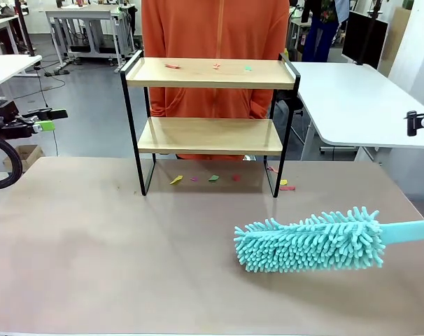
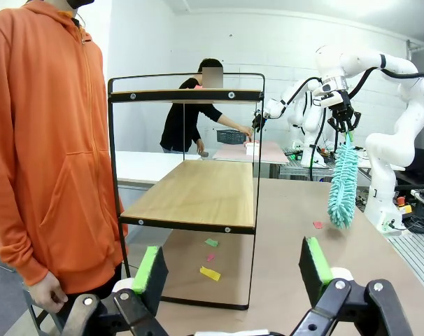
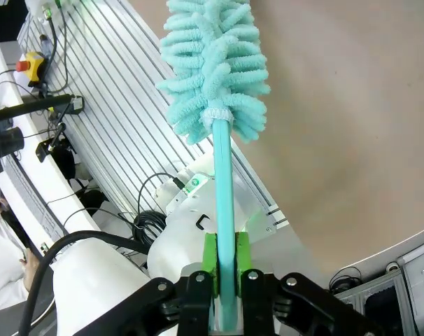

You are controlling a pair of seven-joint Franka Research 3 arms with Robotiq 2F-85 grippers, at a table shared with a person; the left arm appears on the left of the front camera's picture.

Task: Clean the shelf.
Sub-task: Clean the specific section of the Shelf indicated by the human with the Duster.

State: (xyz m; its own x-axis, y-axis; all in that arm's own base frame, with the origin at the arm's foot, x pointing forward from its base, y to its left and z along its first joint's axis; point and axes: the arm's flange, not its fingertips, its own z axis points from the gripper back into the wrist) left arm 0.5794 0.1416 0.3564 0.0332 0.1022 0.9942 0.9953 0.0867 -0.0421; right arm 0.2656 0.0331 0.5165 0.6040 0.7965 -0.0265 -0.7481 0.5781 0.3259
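At 9 o'clock in the front view, past the desk's edge, the left fingers are spread wide apart; their wrist view faces the shelf end-on. The shelf stands upright at 12 o'clock on the desk, near its far edge, with a person in an orange hoodie just behind it. Small coloured scraps lie on its top board, and others lie on the desk under it and by its right foot. At 4 o'clock the teal duster slants down toward the desk, its fluffy head toward the middle and its flat handle running off at 3 o'clock; whether the head touches the desk I cannot tell. The right fingers are pressed together on that handle, pinching it near its end between the green pads.
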